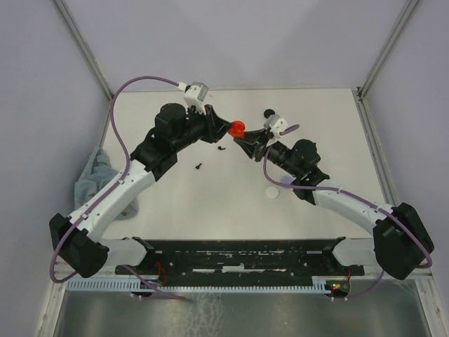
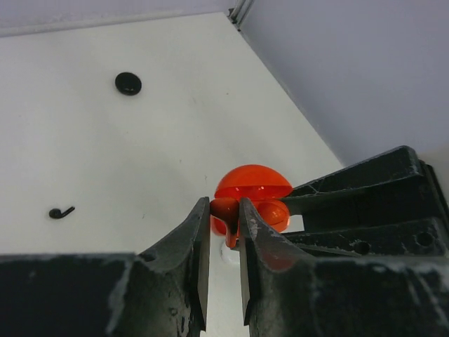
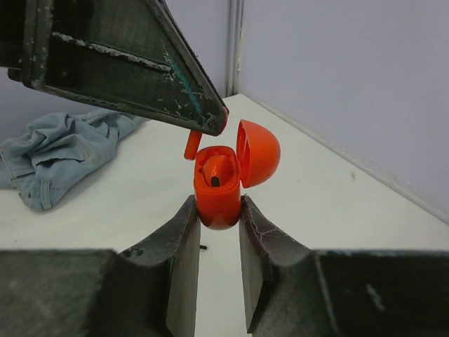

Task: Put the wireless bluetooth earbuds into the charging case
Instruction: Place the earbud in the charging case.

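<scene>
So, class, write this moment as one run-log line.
right gripper: shut on red charging case | lid: open | left gripper: shut on red earbud, just above the opening | earbud: not yet seated

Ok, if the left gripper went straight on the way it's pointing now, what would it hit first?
Most likely the open red charging case, which sits just beyond the red earbud pinched by the left gripper. The right gripper holds that case. How much gap remains is hard to judge.

White table point(image 1: 210, 210) bears a blue cloth point(image 1: 90, 179); a black earbud point(image 1: 199, 166); a white disc point(image 1: 272, 192).
</scene>
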Controlling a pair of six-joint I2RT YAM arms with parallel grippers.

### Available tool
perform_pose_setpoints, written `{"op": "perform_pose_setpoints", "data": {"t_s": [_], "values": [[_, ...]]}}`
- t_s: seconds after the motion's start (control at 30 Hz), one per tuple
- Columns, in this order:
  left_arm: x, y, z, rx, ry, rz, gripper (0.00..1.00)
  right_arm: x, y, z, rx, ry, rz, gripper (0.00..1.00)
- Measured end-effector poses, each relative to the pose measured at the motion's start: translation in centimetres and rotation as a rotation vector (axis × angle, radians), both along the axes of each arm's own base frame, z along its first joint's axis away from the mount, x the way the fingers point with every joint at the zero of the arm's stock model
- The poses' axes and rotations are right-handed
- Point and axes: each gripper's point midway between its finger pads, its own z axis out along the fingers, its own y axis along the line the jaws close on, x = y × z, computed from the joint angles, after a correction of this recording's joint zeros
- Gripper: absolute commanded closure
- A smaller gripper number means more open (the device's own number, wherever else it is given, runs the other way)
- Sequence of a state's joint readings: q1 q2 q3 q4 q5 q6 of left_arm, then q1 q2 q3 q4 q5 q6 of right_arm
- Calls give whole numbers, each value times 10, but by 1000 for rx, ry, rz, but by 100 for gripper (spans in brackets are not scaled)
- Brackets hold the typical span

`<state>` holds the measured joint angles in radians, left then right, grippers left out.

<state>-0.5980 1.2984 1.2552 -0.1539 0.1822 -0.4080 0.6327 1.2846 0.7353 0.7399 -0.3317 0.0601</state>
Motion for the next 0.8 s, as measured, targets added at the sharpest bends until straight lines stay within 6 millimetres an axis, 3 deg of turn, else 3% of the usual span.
{"op": "perform_pose_setpoints", "data": {"t_s": [0.4,0.8], "values": [[-13,-14,30,-81,-118,-30,80,-1,5,12,53,-3,35,96],[-13,-9,28,-71,-152,7,80,-3,6,16,73,5,44,95]]}}
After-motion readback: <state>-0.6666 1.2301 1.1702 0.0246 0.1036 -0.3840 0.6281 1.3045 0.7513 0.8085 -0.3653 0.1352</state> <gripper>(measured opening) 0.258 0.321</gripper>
